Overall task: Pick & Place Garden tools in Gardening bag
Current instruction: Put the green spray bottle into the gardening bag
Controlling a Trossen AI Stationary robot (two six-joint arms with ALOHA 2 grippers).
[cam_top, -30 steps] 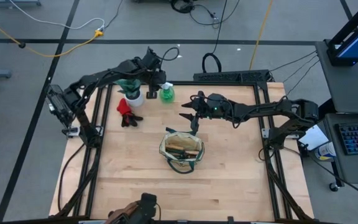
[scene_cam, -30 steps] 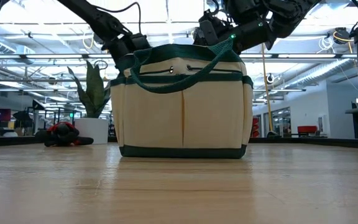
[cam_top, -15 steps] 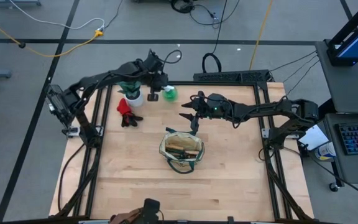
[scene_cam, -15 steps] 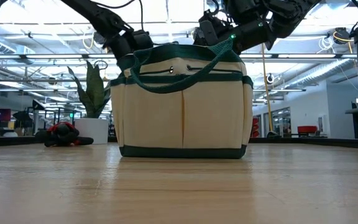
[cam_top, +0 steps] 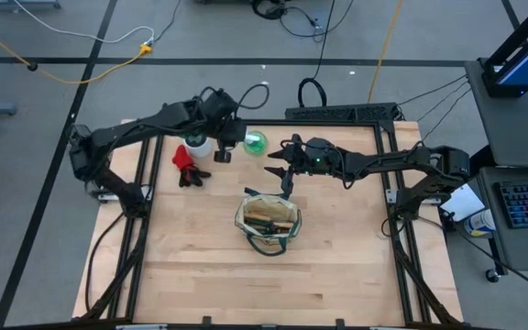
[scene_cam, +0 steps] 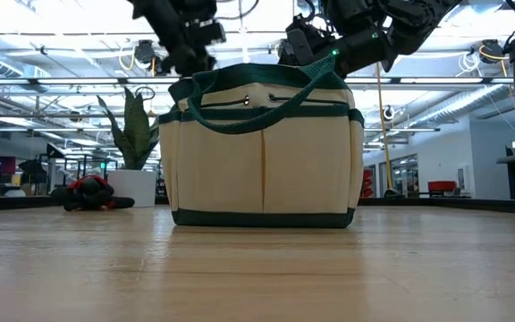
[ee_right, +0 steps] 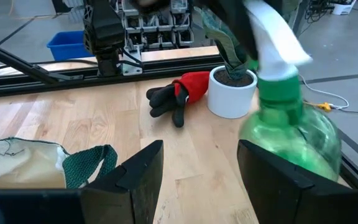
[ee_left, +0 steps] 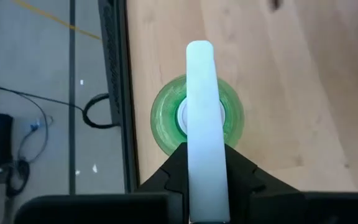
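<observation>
Left wrist view shows me my left tool [ee_left: 207,180] clamped on the spray bottle [ee_left: 197,115] by its white nozzle over the tabletop [cam_top: 337,266], while the high view shows my right tool [cam_top: 282,167] spread open, empty, behind the gardening bag [cam_top: 267,222].

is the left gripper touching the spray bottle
Touching. In the left wrist view the left gripper has its dark fingers closed on either side of the white nozzle of the green spray bottle, with no gap showing.
</observation>
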